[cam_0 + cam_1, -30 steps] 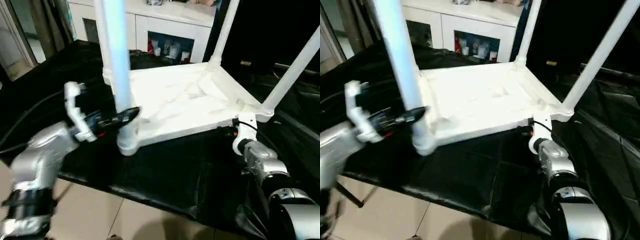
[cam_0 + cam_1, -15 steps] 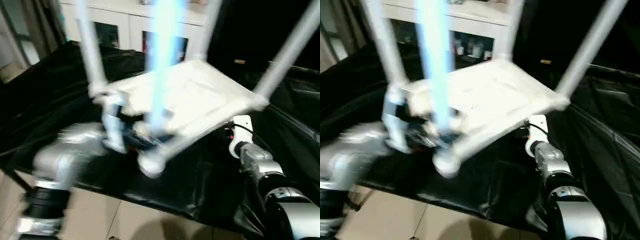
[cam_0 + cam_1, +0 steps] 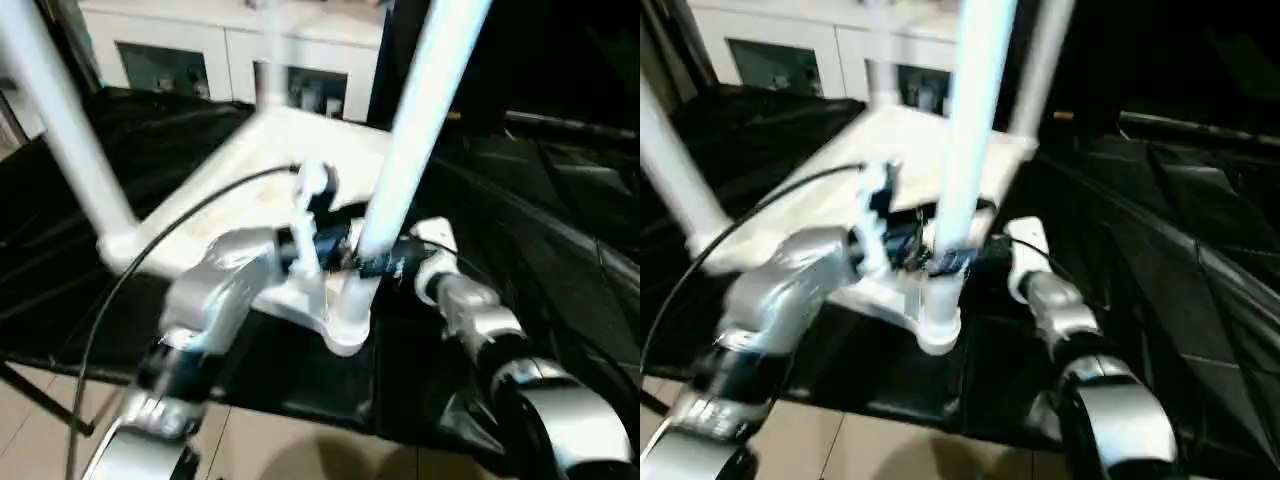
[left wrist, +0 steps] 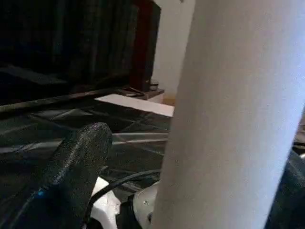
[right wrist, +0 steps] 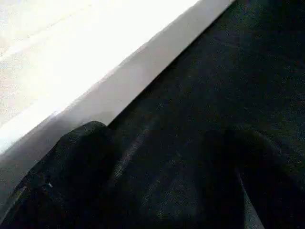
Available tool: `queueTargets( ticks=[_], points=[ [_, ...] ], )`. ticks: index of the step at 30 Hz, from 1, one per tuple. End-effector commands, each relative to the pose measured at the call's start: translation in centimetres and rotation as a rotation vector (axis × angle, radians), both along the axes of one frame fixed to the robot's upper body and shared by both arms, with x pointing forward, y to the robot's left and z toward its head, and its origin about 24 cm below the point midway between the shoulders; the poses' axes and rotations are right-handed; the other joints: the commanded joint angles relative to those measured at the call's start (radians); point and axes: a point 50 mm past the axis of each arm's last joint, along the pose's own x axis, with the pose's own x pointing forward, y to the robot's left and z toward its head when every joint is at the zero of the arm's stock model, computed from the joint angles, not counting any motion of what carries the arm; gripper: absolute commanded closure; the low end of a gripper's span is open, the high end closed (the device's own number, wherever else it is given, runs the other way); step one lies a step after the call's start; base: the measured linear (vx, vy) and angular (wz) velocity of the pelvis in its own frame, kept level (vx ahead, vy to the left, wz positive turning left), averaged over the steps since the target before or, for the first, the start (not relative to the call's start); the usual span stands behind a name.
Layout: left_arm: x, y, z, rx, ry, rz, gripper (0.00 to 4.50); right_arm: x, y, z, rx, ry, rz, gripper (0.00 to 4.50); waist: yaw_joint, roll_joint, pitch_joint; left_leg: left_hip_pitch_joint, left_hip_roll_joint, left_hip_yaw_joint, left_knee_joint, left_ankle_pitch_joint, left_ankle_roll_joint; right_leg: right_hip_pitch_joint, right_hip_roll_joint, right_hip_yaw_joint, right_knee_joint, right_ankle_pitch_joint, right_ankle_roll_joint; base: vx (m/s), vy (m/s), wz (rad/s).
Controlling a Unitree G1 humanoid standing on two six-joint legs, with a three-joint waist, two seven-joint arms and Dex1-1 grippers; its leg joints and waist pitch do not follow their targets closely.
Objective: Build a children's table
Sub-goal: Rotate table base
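The black cloth (image 3: pixel 560 270) covers the work surface across the whole frame, wrinkled at right. On it, centre frame, the children's table lies upside down: its white plastic tabletop (image 3: pixel 250 190) faces up with the underside exposed, detail blurred. White cylindrical legs rise from the corner sockets: the near leg (image 3: pixel 415 130) stands at centre and runs out of the top edge, the left leg (image 3: pixel 60 130) slants up at upper left, and a far leg (image 3: pixel 1045 50) shows at top centre. The near corner socket (image 3: pixel 345 325) sits lowest, at lower centre. The left gripper (image 3: pixel 350 255) is clenched around the near leg just above that socket; the left wrist view shows one black finger (image 4: pixel 71 171) beside the white tube. The right gripper (image 5: pixel 157 181) lies spread apart over the cloth, beside the tabletop's edge, grasping nothing. A white cabinet (image 3: pixel 230 50) stands at the top left.
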Motion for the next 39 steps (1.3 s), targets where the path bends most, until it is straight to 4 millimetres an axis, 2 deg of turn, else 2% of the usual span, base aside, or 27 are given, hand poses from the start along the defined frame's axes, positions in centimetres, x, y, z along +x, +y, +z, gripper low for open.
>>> queueTargets(
  ticks=[1,5,6,7,8,9,10,11,13,16,18,21,22,23,25,26,27,28,31,33,34,35,36,37,38,39],
  points=[
    [-0.5,-1.9,-0.1,0.02,-0.017,-0.057,0.0,0.3,3.4,1.4,0.064,-0.048,0.176,0.05,0.01,0.018,-0.077,0.005,0.016,-0.003,-0.064,-0.188,0.029,0.069,-0.05,0.041,-0.065,-0.078,-0.266,0.0,0.0,0.0],
    [-0.4,-2.5,-0.3,0.022,-0.026,-0.033,0.0,0.1,3.7,1.2,0.044,-0.048,0.2,0.05,0.011,0.016,-0.075,0.005,0.018,-0.003,-0.066,-0.202,0.038,0.07,-0.052,0.041,-0.068,-0.083,-0.281,0.0,0.0,0.0],
    [0.9,-2.4,-0.8,0.063,-0.051,0.092,0.0,0.5,2.6,1.2,0.003,-0.058,0.103,0.05,0.011,0.015,-0.074,0.007,0.02,-0.004,-0.067,-0.218,0.033,0.068,-0.052,0.041,-0.072,-0.113,-0.275,0.0,0.0,0.0],
    [0.9,-2.4,-0.8,0.063,-0.051,0.092,0.0,0.5,2.6,1.2,0.003,-0.058,0.103,0.05,0.01,0.017,-0.071,0.011,0.017,-0.002,-0.067,-0.23,0.031,0.063,-0.048,0.041,-0.077,-0.132,-0.267,0.0,0.0,0.0],
    [1.6,-2.1,-1.0,0.085,-0.064,0.154,0.0,0.7,2.0,1.3,-0.01,-0.063,0.058,0.05,0.01,0.013,-0.072,0.009,0.017,-0.005,-0.068,-0.241,0.023,0.069,-0.053,0.041,-0.077,-0.164,-0.256,0.0,0.0,0.0],
    [2.5,-1.4,-1.3,0.129,-0.091,0.23,0.0,1.0,1.1,1.6,-0.017,-0.076,0.002,0.05,0.011,0.013,-0.071,0.007,0.015,-0.006,-0.069,-0.241,0.022,0.069,-0.052,0.04,-0.082,-0.186,-0.243,0.0,0.0,0.0],
    [2.7,-1.2,-1.4,0.141,-0.099,0.248,0.0,1.1,0.9,1.7,-0.019,-0.08,-0.012,0.05,0.012,0.015,-0.07,0.015,0.015,-0.005,-0.069,-0.259,0.014,0.062,-0.052,0.041,-0.085,-0.22,-0.227,0.0,0.0,0.0],
    [3.1,-0.7,-1.6,0.159,-0.103,0.276,0.0,1.2,0.5,1.8,-0.019,-0.086,-0.029,0.05,0.009,0.011,-0.068,0.008,0.014,-0.007,-0.07,-0.272,0.011,0.066,-0.053,0.039,-0.087,-0.258,-0.209,0.0,0.0,0.0],
    [3.7,1.4,-2.6,0.263,-0.115,0.327,0.0,1.4,-1.3,2.3,-0.032,-0.106,-0.067,0.05,0.012,0.009,-0.067,0.009,0.013,-0.008,-0.069,-0.277,0.013,0.062,-0.055,0.039,-0.092,-0.314,-0.183,0.0,0.0,0.0],
    [3.6,2.1,-3.0,0.29,-0.105,0.322,0.0,1.4,-2.0,2.5,-0.028,-0.112,-0.08,0.05,0.015,0.012,-0.069,0.014,0.013,-0.006,-0.067,-0.269,0.007,0.057,-0.053,0.04,-0.091,-0.314,-0.18,0.0,0.0,0.0],
    [3.1,3.2,-3.8,0.347,-0.109,0.297,0.0,1.3,-3.0,2.6,-0.032,-0.119,-0.076,0.05,0.012,0.012,-0.067,0.006,0.011,-0.008,-0.069,-0.276,0.007,0.058,-0.052,0.036,-0.091,-0.333,-0.176,0.0,0.0,0.0],
    [2.4,4.7,-5.3,0.439,-0.098,0.271,0.0,0.9,-4.5,2.6,-0.057,-0.122,-0.037,0.05,0.015,0.015,-0.07,0.009,0.016,-0.008,-0.069,-0.266,0.011,0.055,-0.052,0.039,-0.09,-0.305,-0.182,0.0,0.0,0.0],
    [2.1,5.0,-5.6,0.45,-0.102,0.245,0.0,0.8,-5.0,2.7,-0.065,-0.124,-0.016,0.05,0.018,0.017,-0.072,0.014,0.017,-0.007,-0.068,-0.259,0.01,0.053,-0.053,0.04,-0.088,-0.283,-0.191,0.0,0.0,0.0],
    [1.5,5.5,-6.1,0.457,-0.092,0.201,0.17,0.5,-5.6,2.9,-0.075,-0.121,0.052,0.01,0.02,0.017,-0.072,0.008,0.016,-0.007,-0.069,-0.252,0.016,0.057,-0.051,0.039,-0.083,-0.247,-0.211,0.0,0.0,0.0],
    [1.3,5.6,-6.2,0.461,-0.086,0.189,0.27,0.3,-5.7,2.9,-0.08,-0.119,0.083,0.0,0.024,0.02,-0.072,0.008,0.018,-0.006,-0.069,-0.239,0.022,0.058,-0.052,0.04,-0.081,-0.216,-0.222,0.0,0.0,0.0],
    [0.9,6.6,-7.0,0.526,-0.095,0.159,0.37,-0.5,-6.5,3.2,-0.107,-0.106,0.242,0.0,0.027,0.019,-0.073,0.007,0.019,-0.007,-0.069,-0.229,0.025,0.06,-0.052,0.04,-0.078,-0.192,-0.232,0.0,0.0,0.0],
    [0.9,7.2,-7.3,0.555,-0.097,0.154,0.48,-1.0,-6.8,3.4,-0.117,-0.098,0.317,0.0,0.035,0.022,-0.071,0.006,0.019,-0.008,-0.07,-0.237,0.039,0.064,-0.049,0.038,-0.079,-0.186,-0.221,0.0,0.0,0.0],
    [0.9,7.3,-7.4,0.559,-0.096,0.154,0.61,-1.1,-6.8,3.5,-0.118,-0.096,0.33,0.0,0.036,0.02,-0.071,0.008,0.02,-0.006,-0.07,-0.238,0.044,0.063,-0.048,0.039,-0.081,-0.18,-0.219,0.0,0.0,0.0],
    [1.1,8.0,-7.6,0.593,-0.09,0.145,0.76,-2.1,-7.2,3.9,-0.122,-0.079,0.452,0.0,0.043,0.023,-0.071,0.005,0.019,-0.006,-0.069,-0.206,0.049,0.067,-0.048,0.038,-0.074,-0.147,-0.231,0.0,0.0,0.0],
    [1.2,8.3,-7.6,0.602,-0.085,0.135,0.94,-2.5,-7.2,4.1,-0.124,-0.074,0.504,0.0,0.046,0.022,-0.07,0.008,0.021,-0.005,-0.068,-0.212,0.05,0.065,-0.049,0.039,-0.077,-0.16,-0.23,0.0,0.0,0.0],
    [1.4,8.5,-7.6,0.602,-0.068,0.126,1.07,-3.1,-7.2,4.4,-0.125,-0.072,0.575,0.0,0.051,0.024,-0.071,0.008,0.021,-0.004,-0.069,-0.222,0.046,0.066,-0.051,0.039,-0.08,-0.166,-0.231,0.0,0.0,0.0],
    [1.5,8.5,-7.6,0.605,-0.059,0.12,1.18,-3.5,-7.2,4.6,-0.131,-0.07,0.616,0.0,0.055,0.035,-0.071,0.01,0.021,-0.007,-0.069,-0.224,0.043,0.065,-0.053,0.039,-0.078,-0.17,-0.233,0.0,0.0,0.0],
    [1.5,8.5,-7.6,0.605,-0.058,0.119,1.18,-3.5,-7.2,4.7,-0.132,-0.069,0.622,0.0,0.054,0.03,-0.069,0.01,0.02,-0.005,-0.07,-0.23,0.045,0.064,-0.049,0.039,-0.084,-0.178,-0.228,0.0,0.0,0.0],
    [1.6,8.6,-7.7,0.615,-0.044,0.11,1.22,-4.1,-7.3,4.9,-0.133,-0.058,0.666,0.0,0.057,0.031,-0.071,0.012,0.021,-0.006,-0.069,-0.229,0.043,0.064,-0.052,0.039,-0.08,-0.173,-0.23,0.0,0.0,0.0],
    [1.6,8.7,-7.8,0.632,-0.033,0.093,1.51,-4.5,-7.4,5.1,-0.128,-0.044,0.703,0.0,0.061,0.027,-0.068,0.008,0.018,-0.006,-0.07,-0.226,0.05,0.067,-0.05,0.039,-0.084,-0.186,-0.223,0.0,0.0,0.0],
    [1.6,8.8,-7.9,0.647,-0.023,0.078,1.6,-5.0,-7.5,5.4,-0.119,-0.03,0.732,0.0,0.066,0.029,-0.069,0.01,0.02,-0.007,-0.07,-0.222,0.053,0.068,-0.052,0.04,-0.083,-0.193,-0.218,0.0,0.0,0.0]
  ],
)
